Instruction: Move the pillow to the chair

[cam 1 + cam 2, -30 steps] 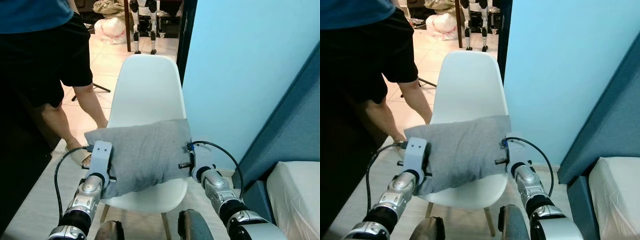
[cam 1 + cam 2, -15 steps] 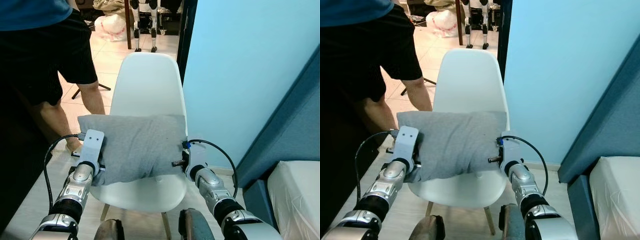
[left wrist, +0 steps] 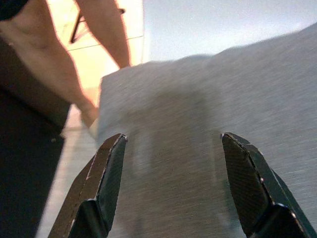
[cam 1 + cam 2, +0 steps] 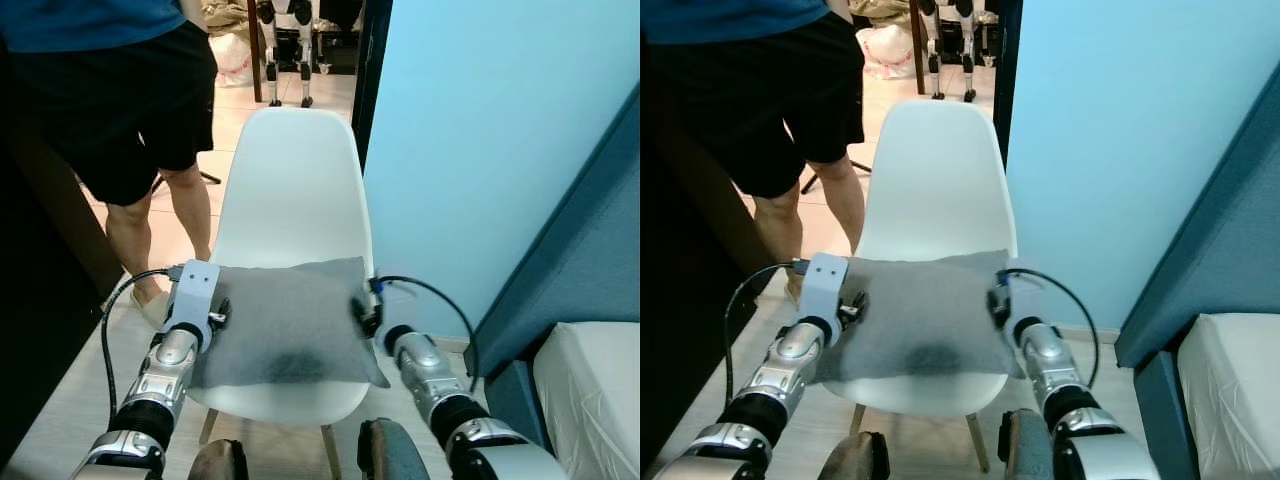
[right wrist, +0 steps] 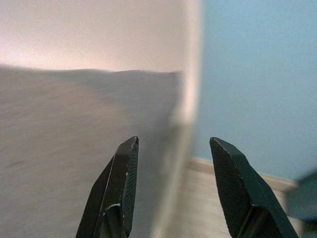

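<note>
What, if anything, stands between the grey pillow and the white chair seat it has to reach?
Nothing visible does. The pillow already lies flat on the chair seat, with the left gripper and right gripper at its two ends, fingers spread. The person stands to the chair's left, apart from it.

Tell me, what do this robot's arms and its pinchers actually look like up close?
Both arms are built of shiny silver metal segments with black bands at the joints. The left arm carries a pale grey box near its wrist, and a black cable loops out from it; the right arm has a similar looping cable. Each gripper ends in two long black fingers with flat, angular, tapered tips.
</note>
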